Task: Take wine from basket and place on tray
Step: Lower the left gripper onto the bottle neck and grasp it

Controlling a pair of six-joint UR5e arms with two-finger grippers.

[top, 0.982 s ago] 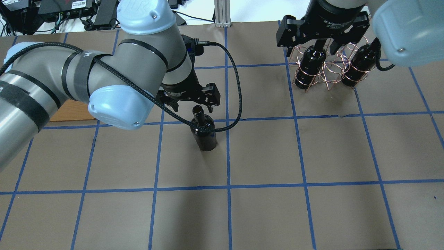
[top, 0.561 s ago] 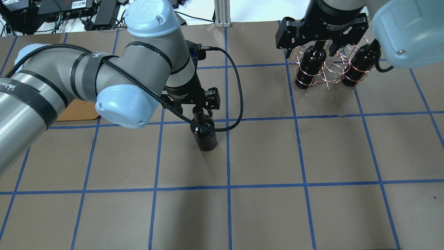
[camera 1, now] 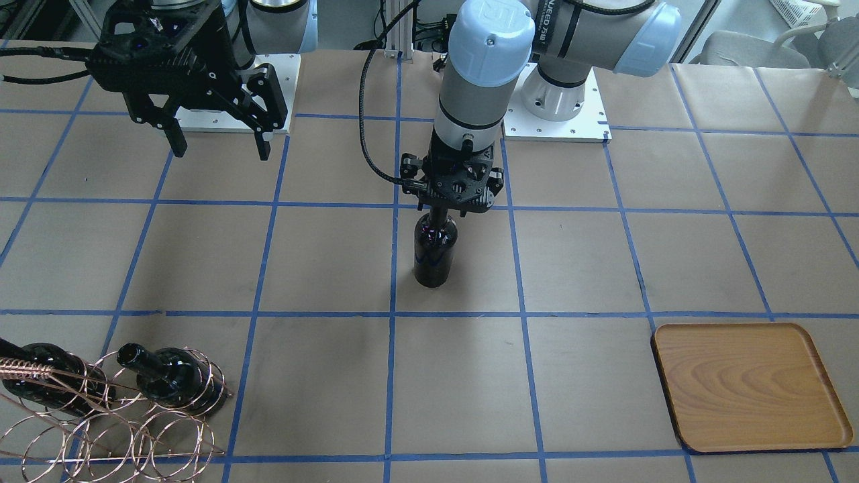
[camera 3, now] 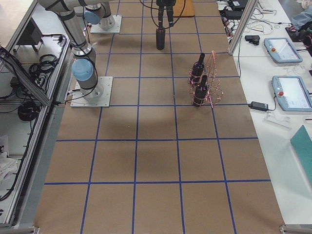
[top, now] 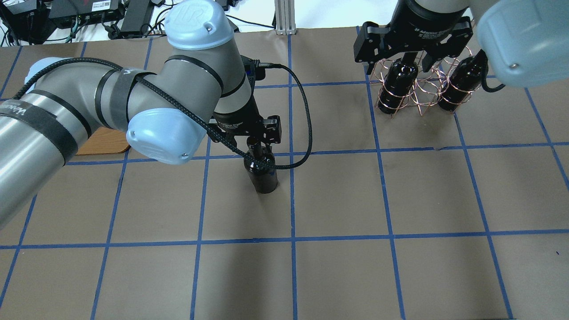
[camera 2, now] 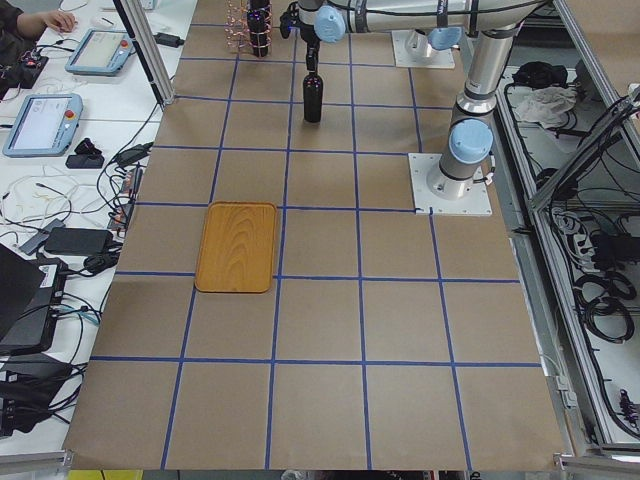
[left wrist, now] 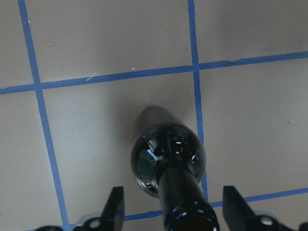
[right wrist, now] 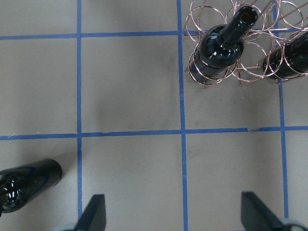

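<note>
Front view: glossy near-black wine (camera 1: 435, 251) upright at the centre of the table (camera 1: 322, 261), left gripper (camera 1: 448, 201) over its narrow neck; grained wooden tray (camera 1: 751, 386) well apart.
Overhead: copper wire-ring basket (top: 418, 95) far right.
Left wrist: fingers (left wrist: 115, 211) spread, clear of neck.
Right wrist: right gripper (right wrist: 174, 211) spread wide.

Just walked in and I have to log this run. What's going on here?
The left gripper sits open around the neck of a wine bottle standing upright mid-table, not yet clamped. The right gripper hangs open, holding nothing. Two more bottles lie in the basket; none is on the tray.
</note>
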